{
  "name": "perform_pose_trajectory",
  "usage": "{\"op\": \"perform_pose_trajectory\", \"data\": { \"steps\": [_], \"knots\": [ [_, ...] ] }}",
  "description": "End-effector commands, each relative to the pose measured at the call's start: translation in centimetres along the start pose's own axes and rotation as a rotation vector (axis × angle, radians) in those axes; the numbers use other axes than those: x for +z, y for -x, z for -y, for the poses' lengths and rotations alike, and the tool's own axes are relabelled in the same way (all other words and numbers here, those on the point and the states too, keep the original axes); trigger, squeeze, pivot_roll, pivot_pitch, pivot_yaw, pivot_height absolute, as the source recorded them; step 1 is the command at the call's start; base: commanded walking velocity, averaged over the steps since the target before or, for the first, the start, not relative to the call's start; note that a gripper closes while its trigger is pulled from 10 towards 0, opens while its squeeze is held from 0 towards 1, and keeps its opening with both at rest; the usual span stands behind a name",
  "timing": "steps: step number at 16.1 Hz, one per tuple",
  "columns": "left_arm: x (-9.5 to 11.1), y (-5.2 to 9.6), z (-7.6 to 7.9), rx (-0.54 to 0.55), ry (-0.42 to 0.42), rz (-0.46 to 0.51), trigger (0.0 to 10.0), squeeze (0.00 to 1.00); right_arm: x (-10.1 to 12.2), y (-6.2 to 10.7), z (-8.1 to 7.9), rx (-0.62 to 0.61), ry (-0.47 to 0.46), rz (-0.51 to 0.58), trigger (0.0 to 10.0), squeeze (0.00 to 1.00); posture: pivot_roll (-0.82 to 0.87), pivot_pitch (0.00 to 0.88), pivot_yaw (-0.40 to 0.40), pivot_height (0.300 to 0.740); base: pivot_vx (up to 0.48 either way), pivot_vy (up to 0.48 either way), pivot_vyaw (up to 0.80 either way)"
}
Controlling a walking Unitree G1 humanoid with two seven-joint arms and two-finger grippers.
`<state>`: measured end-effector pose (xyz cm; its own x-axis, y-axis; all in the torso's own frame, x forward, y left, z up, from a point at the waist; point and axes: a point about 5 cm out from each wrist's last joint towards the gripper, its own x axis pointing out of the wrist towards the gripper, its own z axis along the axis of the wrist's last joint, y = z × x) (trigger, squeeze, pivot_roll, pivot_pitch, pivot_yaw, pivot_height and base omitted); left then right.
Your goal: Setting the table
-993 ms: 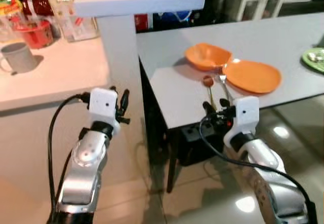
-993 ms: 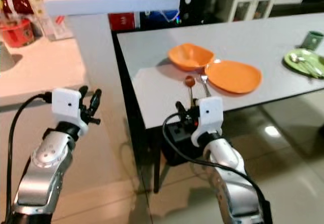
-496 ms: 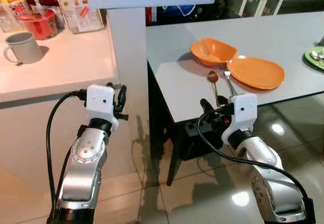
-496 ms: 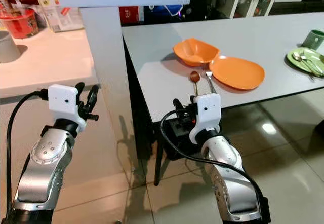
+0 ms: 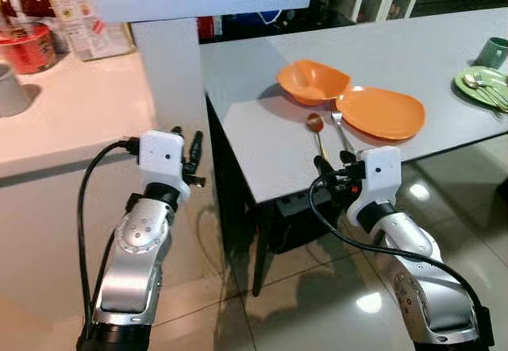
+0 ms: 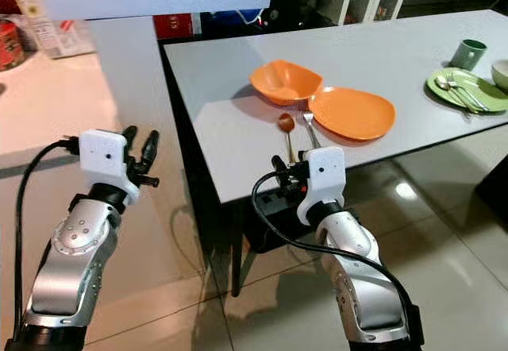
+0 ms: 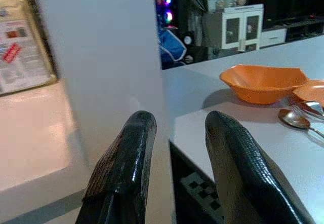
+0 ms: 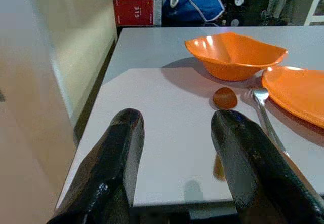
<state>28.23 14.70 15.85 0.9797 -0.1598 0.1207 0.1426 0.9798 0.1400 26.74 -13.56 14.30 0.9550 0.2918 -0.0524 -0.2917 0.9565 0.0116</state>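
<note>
On the grey table [image 5: 262, 136] an orange bowl [image 5: 312, 81] sits beside an orange plate [image 5: 379, 113]. A brown-headed spoon [image 5: 315, 125] and a fork [image 5: 340, 129] lie side by side in front of them. My right gripper [image 5: 332, 164] hovers open at the table's near edge, just short of the spoon and fork handles, holding nothing. In the right wrist view the spoon [image 8: 225, 98] lies partly hidden behind its right finger. My left gripper [image 5: 189, 143] is raised and open in front of the white pillar [image 5: 171, 57], empty.
A green plate [image 6: 460, 90] with cutlery and a green cup [image 6: 468, 52] sit at the table's far right. The white counter [image 5: 71, 121] on the left carries a mug, a red tub and packets. A black box [image 5: 290, 216] stands under the table on the glossy tile floor.
The whole picture has shifted as the camera moved. Both grippers keep the same open pose, and the tableware lies as before.
</note>
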Motion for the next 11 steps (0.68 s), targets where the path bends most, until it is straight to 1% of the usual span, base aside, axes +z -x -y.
{"op": "perform_pose_trajectory", "data": {
  "steps": [1,3,4,6,8,10,11],
  "knots": [
    [0.1,0.0,0.0,-0.008,-0.003,0.007,10.0,0.00,0.0,0.0,0.1,0.004,-0.008,-0.011,10.0,0.00,0.00,0.000,0.009,0.740,0.375,0.000,0.00],
    [0.1,-0.1,0.2,-0.027,-0.009,0.009,10.0,0.00,-0.1,0.0,0.1,0.003,-0.009,-0.021,10.0,0.00,0.00,0.000,0.012,0.740,0.375,0.000,-0.80],
    [0.2,-0.1,0.3,-0.029,-0.010,0.010,10.0,0.00,0.0,0.0,0.2,0.004,0.011,-0.015,10.0,0.00,0.00,0.000,0.010,0.740,0.371,0.000,0.00],
    [0.2,0.1,0.3,-0.037,-0.023,0.008,10.0,0.00,0.0,-0.1,0.1,0.013,0.001,-0.015,10.0,0.00,0.00,0.000,0.008,0.740,0.364,0.000,0.00],
    [0.0,0.3,0.3,-0.048,-0.052,-0.009,10.0,0.00,0.1,-0.1,0.0,0.038,0.005,-0.016,10.0,0.00,0.00,0.000,0.006,0.740,0.000,0.000,0.00],
    [-0.1,0.6,0.4,-0.065,-0.054,-0.012,10.0,0.00,0.1,0.0,0.0,0.051,0.007,-0.018,10.0,0.00,0.00,0.000,0.003,0.740,0.000,0.000,0.00],
    [-0.2,1.0,0.8,-0.103,-0.046,-0.009,10.0,0.00,0.1,0.1,0.0,0.066,0.009,-0.020,10.0,0.00,0.00,0.000,0.001,0.740,0.000,0.000,0.00]
  ]
}}
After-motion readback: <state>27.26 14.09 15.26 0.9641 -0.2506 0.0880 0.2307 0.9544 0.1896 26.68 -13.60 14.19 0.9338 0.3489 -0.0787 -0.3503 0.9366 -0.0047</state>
